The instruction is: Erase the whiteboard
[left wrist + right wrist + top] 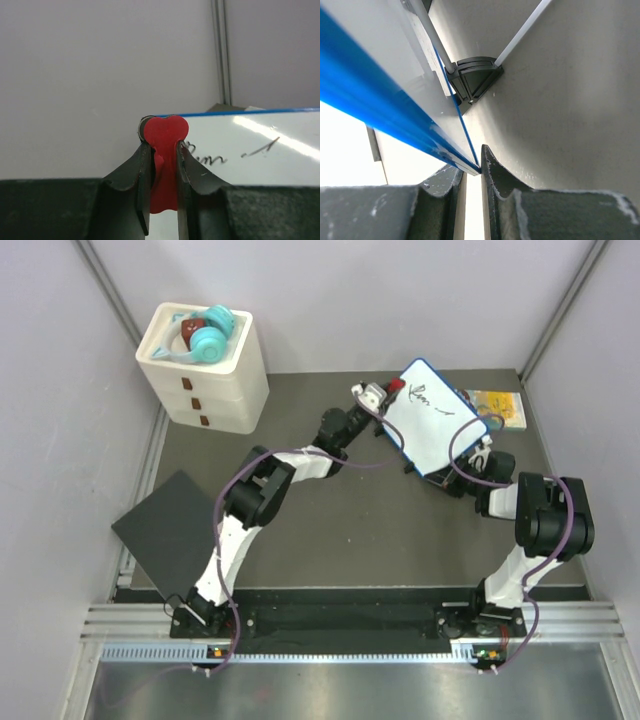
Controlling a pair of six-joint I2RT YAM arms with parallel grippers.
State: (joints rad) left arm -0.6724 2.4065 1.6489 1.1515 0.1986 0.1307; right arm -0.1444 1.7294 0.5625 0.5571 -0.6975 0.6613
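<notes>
The whiteboard [437, 428] is white with a thin blue rim and is held tilted above the dark table at the back right. Black handwriting [432, 402] runs across its upper part. My left gripper [384, 392] is shut on a red heart-shaped eraser [396, 386] at the board's far left corner. In the left wrist view the eraser [165, 145] sits between the jaws against the whiteboard [265, 160], just left of the handwriting [212, 159]. My right gripper [463, 476] is shut on the board's near edge. The right wrist view shows the blue rim [380, 107] clamped at my gripper [480, 169].
A white drawer unit [205, 380] with teal items on top stands at the back left. A flat black square panel [168, 530] lies at the table's left edge. A small colourful book [497, 406] lies behind the board at the right. Grey walls enclose the table.
</notes>
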